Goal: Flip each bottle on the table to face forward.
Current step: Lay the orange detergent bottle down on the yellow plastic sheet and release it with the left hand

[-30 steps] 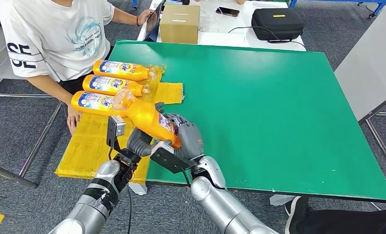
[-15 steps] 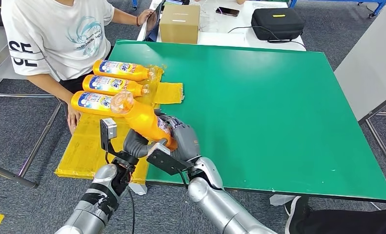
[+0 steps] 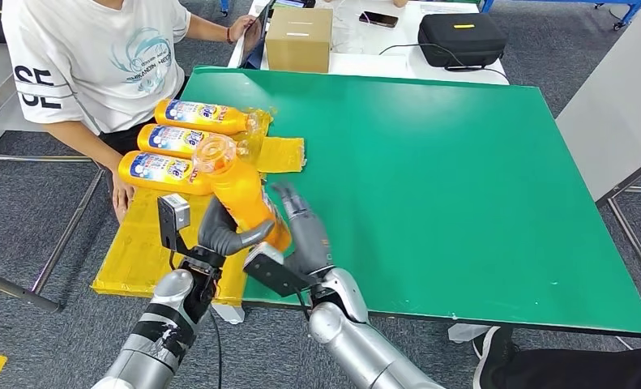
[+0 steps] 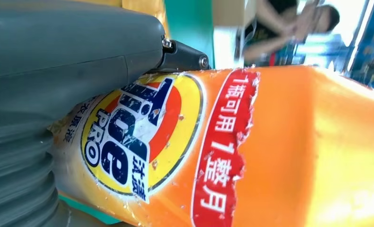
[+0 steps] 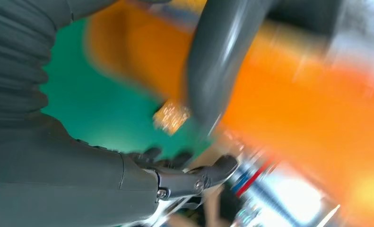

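My left hand grips an orange detergent bottle around its lower body, above the near left edge of the green table. The bottle stands tilted with its clear cap up and away from me. The left wrist view shows its round label facing the camera under my thumb. My right hand is beside the bottle's base with fingers stretched apart, holding nothing; the bottle is a blur in the right wrist view. Three more orange bottles lie side by side on a yellow mat.
A person in a white shirt sits at the left, one hand resting on the yellow mat by the lying bottles. A cardboard box and a black case sit beyond the far table edge.
The bottle has turned only a little and is still tilted, cap rising. My right hand has let go of its base and spread its fingers; my left hand keeps hold.
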`<state>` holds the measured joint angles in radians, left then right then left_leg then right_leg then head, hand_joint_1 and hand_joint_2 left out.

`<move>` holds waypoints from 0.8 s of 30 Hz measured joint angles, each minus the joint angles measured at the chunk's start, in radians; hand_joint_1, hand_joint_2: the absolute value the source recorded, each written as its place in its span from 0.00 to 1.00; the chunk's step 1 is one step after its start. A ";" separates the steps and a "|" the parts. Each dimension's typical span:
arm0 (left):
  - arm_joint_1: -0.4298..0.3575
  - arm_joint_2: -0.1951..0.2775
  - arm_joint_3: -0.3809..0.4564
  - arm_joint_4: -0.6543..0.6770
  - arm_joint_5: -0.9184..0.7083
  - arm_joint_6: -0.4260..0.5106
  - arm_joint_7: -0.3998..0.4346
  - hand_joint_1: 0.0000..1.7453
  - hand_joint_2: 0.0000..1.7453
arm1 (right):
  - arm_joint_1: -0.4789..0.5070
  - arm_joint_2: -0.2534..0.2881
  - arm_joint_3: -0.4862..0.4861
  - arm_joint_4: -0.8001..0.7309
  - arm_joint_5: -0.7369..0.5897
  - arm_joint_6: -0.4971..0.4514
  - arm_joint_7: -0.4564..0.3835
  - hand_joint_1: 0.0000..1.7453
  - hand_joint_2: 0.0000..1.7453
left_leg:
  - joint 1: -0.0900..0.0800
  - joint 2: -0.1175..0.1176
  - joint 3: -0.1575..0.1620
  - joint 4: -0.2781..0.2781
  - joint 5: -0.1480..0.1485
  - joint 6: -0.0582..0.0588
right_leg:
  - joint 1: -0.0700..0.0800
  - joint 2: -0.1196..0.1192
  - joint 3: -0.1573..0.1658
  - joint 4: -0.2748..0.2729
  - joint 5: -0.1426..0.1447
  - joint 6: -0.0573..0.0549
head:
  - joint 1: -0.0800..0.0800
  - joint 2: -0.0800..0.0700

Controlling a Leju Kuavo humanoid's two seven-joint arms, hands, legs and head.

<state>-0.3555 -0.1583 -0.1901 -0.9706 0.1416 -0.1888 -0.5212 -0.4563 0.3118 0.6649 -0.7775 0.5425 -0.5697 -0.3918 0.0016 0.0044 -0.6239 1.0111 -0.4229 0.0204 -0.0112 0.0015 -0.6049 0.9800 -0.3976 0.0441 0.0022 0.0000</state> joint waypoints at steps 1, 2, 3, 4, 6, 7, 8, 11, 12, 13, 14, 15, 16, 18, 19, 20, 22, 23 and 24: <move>0.000 0.001 0.001 -0.003 -0.006 0.009 -0.003 1.00 1.00 | 0.002 -0.001 -0.005 -0.004 -0.002 -0.007 0.000 0.00 1.00 | 0.000 0.000 0.000 0.000 0.000 0.000 | 0.000 0.000 0.000 0.000 0.000 0.000 | 0.000 0.000; -0.001 0.002 0.003 -0.005 -0.013 0.016 -0.005 1.00 1.00 | 0.005 -0.003 -0.010 -0.009 -0.005 -0.013 -0.001 0.00 1.00 | 0.000 0.000 0.000 0.000 0.000 0.000 | 0.000 0.000 0.000 0.000 0.000 0.000 | 0.000 0.000; -0.002 0.002 0.004 -0.007 -0.023 0.029 -0.008 1.00 1.00 | 0.010 -0.004 -0.017 -0.017 -0.010 -0.021 -0.003 0.00 1.00 | 0.000 0.000 0.000 0.000 0.000 0.000 | 0.000 0.000 0.000 0.000 0.000 0.000 | 0.000 0.000; -0.003 0.003 0.005 -0.008 -0.035 0.047 -0.011 1.00 1.00 | 0.017 -0.005 -0.024 -0.028 -0.019 -0.031 -0.007 0.00 1.00 | 0.000 0.000 0.000 0.000 0.000 0.000 | 0.000 0.000 0.000 0.000 0.000 0.000 | 0.000 0.000; -0.007 0.004 0.010 -0.008 -0.062 0.093 -0.019 1.00 1.00 | 0.035 -0.006 -0.046 -0.061 -0.048 -0.058 -0.018 0.00 1.00 | 0.000 0.000 0.000 0.000 0.000 0.000 | 0.000 0.000 0.000 0.000 0.000 0.000 | 0.000 0.000; -0.010 0.006 0.017 -0.007 -0.076 0.116 -0.025 1.00 1.00 | 0.045 -0.009 -0.060 -0.081 -0.064 -0.071 -0.024 0.00 1.00 | 0.000 0.000 0.000 0.000 0.000 0.000 | 0.000 0.000 0.000 0.000 0.000 0.000 | 0.000 0.000; -0.014 0.008 0.025 -0.004 -0.090 0.138 -0.030 1.00 1.00 | 0.055 -0.012 -0.076 -0.105 -0.079 -0.083 -0.029 0.00 1.00 | 0.000 0.000 0.000 0.000 0.000 0.000 | 0.000 0.000 0.000 0.000 0.000 0.000 | 0.000 0.000; -0.029 0.020 0.051 0.012 -0.130 0.182 -0.043 1.00 1.00 | 0.083 -0.026 -0.120 -0.177 -0.103 -0.097 -0.039 0.00 1.00 | 0.000 0.000 0.000 0.000 0.000 0.000 | 0.000 0.000 0.000 0.000 0.000 0.000 | 0.000 0.000; -0.033 0.023 0.058 0.017 -0.137 0.188 -0.045 1.00 1.00 | 0.090 -0.030 -0.130 -0.196 -0.105 -0.097 -0.040 0.00 1.00 | 0.000 0.000 0.000 0.000 0.000 0.000 | 0.000 0.000 0.000 0.000 0.000 0.000 | 0.000 0.000; -0.036 0.026 0.062 0.022 -0.141 0.190 -0.046 1.00 1.00 | 0.096 -0.034 -0.138 -0.212 -0.107 -0.097 -0.040 0.00 1.00 | 0.000 0.000 0.000 0.000 0.000 0.000 | 0.000 0.000 0.000 0.000 0.000 0.000 | 0.000 0.000; -0.037 0.028 0.066 0.026 -0.142 0.191 -0.047 1.00 1.00 | 0.101 -0.037 -0.144 -0.225 -0.109 -0.097 -0.040 0.00 1.00 | 0.000 0.000 0.000 0.000 0.000 0.000 | 0.000 0.000 0.000 0.000 0.000 0.000 | 0.000 0.000; -0.039 0.029 0.070 0.030 -0.143 0.191 -0.047 1.00 1.00 | 0.105 -0.039 -0.150 -0.237 -0.110 -0.097 -0.040 0.00 1.00 | 0.000 0.000 0.000 0.000 0.000 0.000 | 0.000 0.000 0.000 0.000 0.000 0.000 | 0.000 0.000; -0.040 0.030 0.072 0.033 -0.143 0.191 -0.047 1.00 1.00 | 0.108 -0.041 -0.154 -0.247 -0.111 -0.097 -0.040 0.00 1.00 | 0.000 0.000 0.000 0.000 0.000 0.000 | 0.000 0.000 0.000 0.000 0.000 0.000 | 0.000 0.000; -0.043 0.032 0.076 0.039 -0.144 0.192 -0.048 1.00 1.00 | 0.113 -0.043 -0.161 -0.262 -0.111 -0.096 -0.040 0.00 1.00 | 0.000 0.000 0.000 0.000 0.000 0.000 | 0.000 0.000 0.000 0.000 0.000 0.000 | 0.000 0.000; -0.044 0.032 0.077 0.041 -0.144 0.192 -0.048 1.00 1.00 | 0.115 -0.045 -0.163 -0.268 -0.111 -0.096 -0.040 0.00 1.00 | 0.000 0.000 0.000 0.000 0.000 0.000 | 0.000 0.000 0.000 0.000 0.000 0.000 | 0.000 0.000; -0.045 0.033 0.077 0.043 -0.147 0.195 -0.048 1.00 1.00 | 0.117 -0.046 -0.164 -0.272 -0.111 -0.097 -0.040 0.00 1.00 | 0.000 0.000 0.000 0.000 0.000 0.000 | 0.000 0.000 0.000 0.000 0.000 0.000 | 0.000 0.000; -0.048 0.035 0.078 0.047 -0.180 0.226 -0.048 1.00 1.00 | 0.121 -0.046 -0.168 -0.280 -0.116 -0.098 -0.043 0.00 1.00 | 0.000 0.000 0.000 0.000 0.000 0.000 | 0.000 0.000 0.000 0.000 0.000 0.000 | 0.000 0.000; -0.051 0.038 0.078 0.051 -0.217 0.256 -0.048 1.00 1.00 | 0.123 -0.047 -0.170 -0.285 -0.122 -0.099 -0.047 0.00 1.00 | 0.000 0.000 0.000 0.000 0.000 0.000 | 0.000 0.000 0.000 0.000 0.000 0.000 | 0.000 0.000; -0.057 0.042 0.077 0.058 -0.263 0.293 -0.048 1.00 1.00 | 0.125 -0.047 -0.174 -0.291 -0.128 -0.100 -0.050 0.00 1.00 | 0.000 0.000 0.000 0.000 0.000 0.000 | 0.000 0.000 0.000 0.000 0.000 0.000 | 0.000 0.000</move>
<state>-0.4122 -0.1161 -0.1129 -0.9126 -0.1215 0.1043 -0.5692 -0.3314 0.2646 0.4905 -1.0680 0.4147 -0.6694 -0.4420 0.0016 0.0040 -0.6241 1.0111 -0.4229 0.0204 -0.0112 0.0012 -0.6050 0.9799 -0.3975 0.0441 0.0020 0.0000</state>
